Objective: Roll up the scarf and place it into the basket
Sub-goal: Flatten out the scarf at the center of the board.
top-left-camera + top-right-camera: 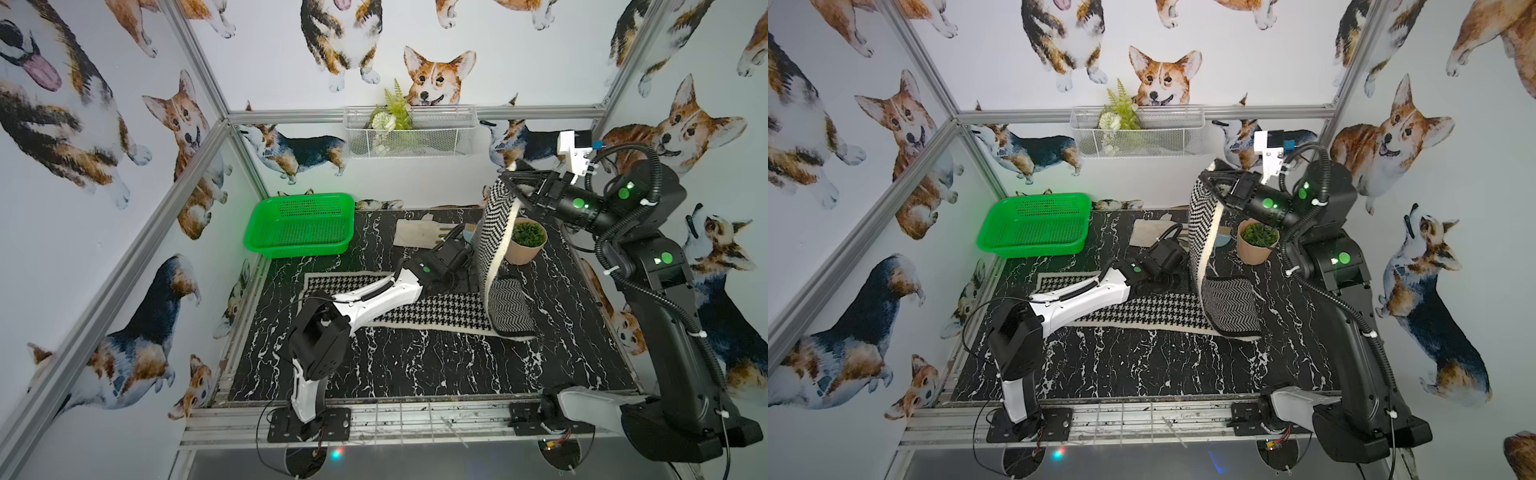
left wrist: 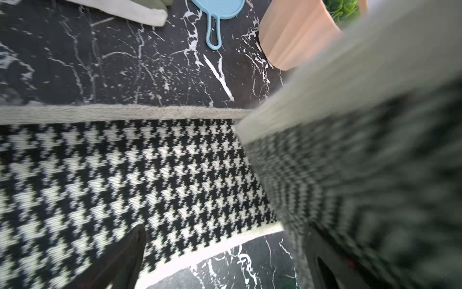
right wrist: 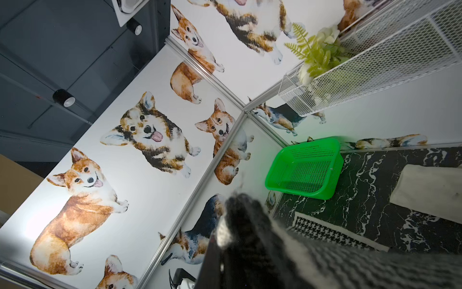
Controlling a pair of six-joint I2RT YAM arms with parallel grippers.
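Observation:
The scarf lies across the black marble table with its houndstooth face up. Its right end rises in a tall strip that shows the zigzag face. My right gripper is shut on the top of that strip, high above the table; the right wrist view shows the cloth bunched between the jaws. My left gripper hangs open, low over the flat houndstooth part, right beside the rising strip, with nothing held. The green basket stands empty at the back left, also in a top view and the right wrist view.
An off-white glove lies at the back of the table. A small blue pan and a potted plant stand just behind the lifted strip. A white wire basket with a plant hangs on the back wall.

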